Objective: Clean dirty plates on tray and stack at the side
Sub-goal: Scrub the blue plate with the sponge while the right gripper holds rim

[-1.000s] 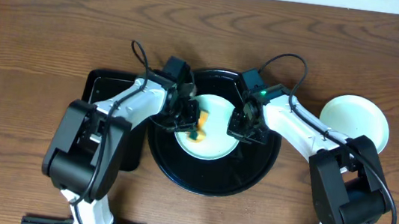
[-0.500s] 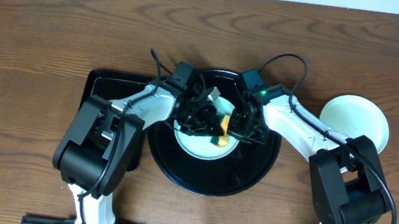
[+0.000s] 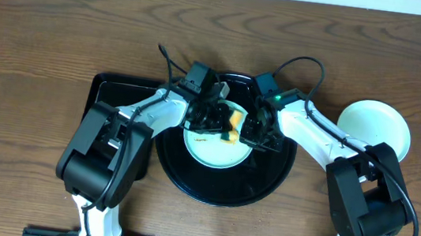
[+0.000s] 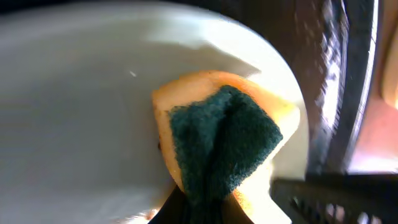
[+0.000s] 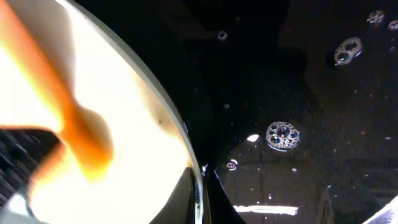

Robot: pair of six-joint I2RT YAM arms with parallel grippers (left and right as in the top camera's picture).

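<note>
Left gripper (image 3: 222,122): closed narrow on a yellow sponge (image 4: 219,140), folded in the grip with its green scouring face turned toward the wrist camera. Pressed the sponge down on the far right part of 1 pale plate (image 3: 208,153), close to the rim.

Plate: lay in the middle of the round black tray (image 3: 217,197), flat as far as could be told. Showed a small brownish smear in the part left visible.

Right gripper (image 3: 256,136): pinched shut over the plate's right rim, with its 2 fingers either side of the edge in the wrist view. Sat just beside the sponge.

Relation for the coming stroke, as a judgement: had most of the plate's face lying to the near left of the sponge, so called for a drag back toward the left arm's own side.

Sponge's long axis: ran roughly far to near in the overhead view, tilted a little. Plate, being round: gave no long axis and no heading.

Left arm: stood nearer the wiping. Right arm: stood nearer the side stack (image 3: 374,129), well apart on the bare table to the tray's right, so looked the likelier carrier. Could not tell how many plates made up that stack.
</note>
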